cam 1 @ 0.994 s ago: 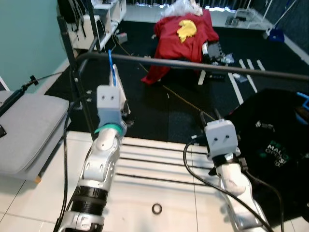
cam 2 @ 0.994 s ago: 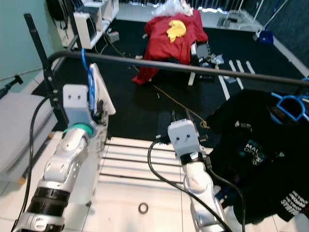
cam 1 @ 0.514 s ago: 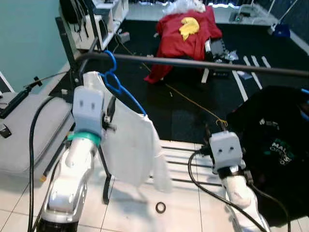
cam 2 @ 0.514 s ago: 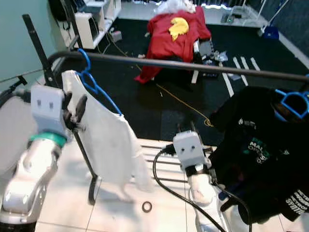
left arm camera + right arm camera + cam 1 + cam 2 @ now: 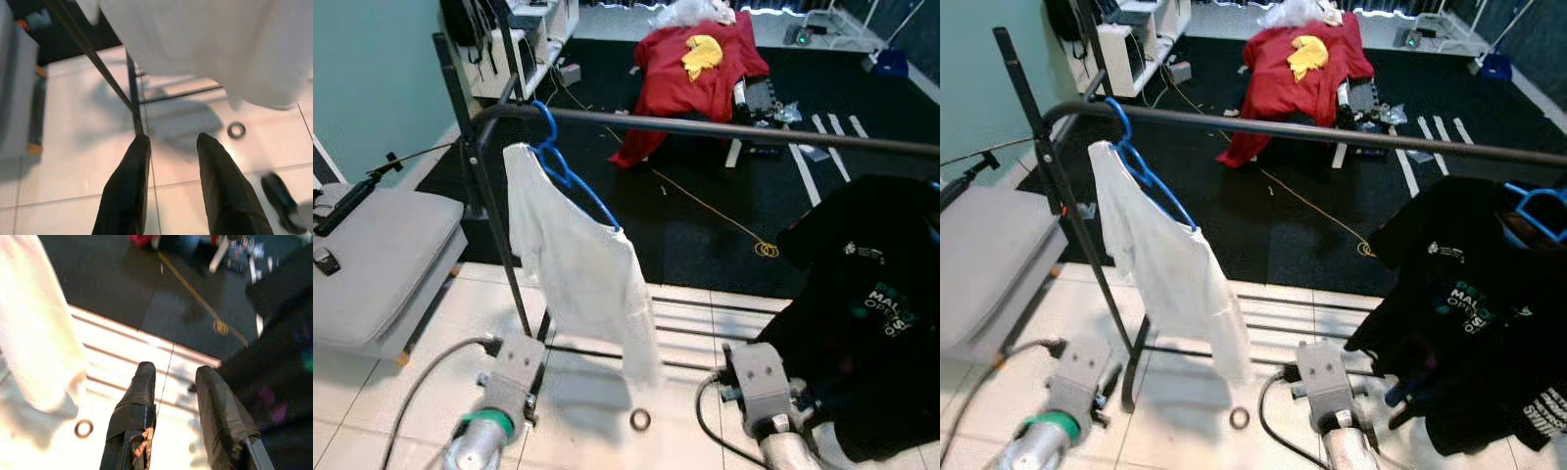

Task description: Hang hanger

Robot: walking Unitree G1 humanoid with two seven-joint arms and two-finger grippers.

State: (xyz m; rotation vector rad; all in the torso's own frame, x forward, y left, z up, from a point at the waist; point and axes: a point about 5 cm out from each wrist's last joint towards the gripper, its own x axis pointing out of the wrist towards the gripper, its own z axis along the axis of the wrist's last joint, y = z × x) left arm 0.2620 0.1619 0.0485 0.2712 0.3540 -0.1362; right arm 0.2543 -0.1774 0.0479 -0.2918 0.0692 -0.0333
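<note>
The blue hanger (image 5: 560,157) with the white shirt (image 5: 582,274) hangs on the rail (image 5: 734,128). Both the left hand (image 5: 168,147) and the right hand (image 5: 173,377) are spread and empty, so the hanging step appears complete; no further move seems needed.

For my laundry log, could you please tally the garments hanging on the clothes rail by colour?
White: 1, the white shirt on the blue hanger.
Black: at least 2, the black T-shirts hanging close together.
Total: at least 3 garments on the rail.
</note>
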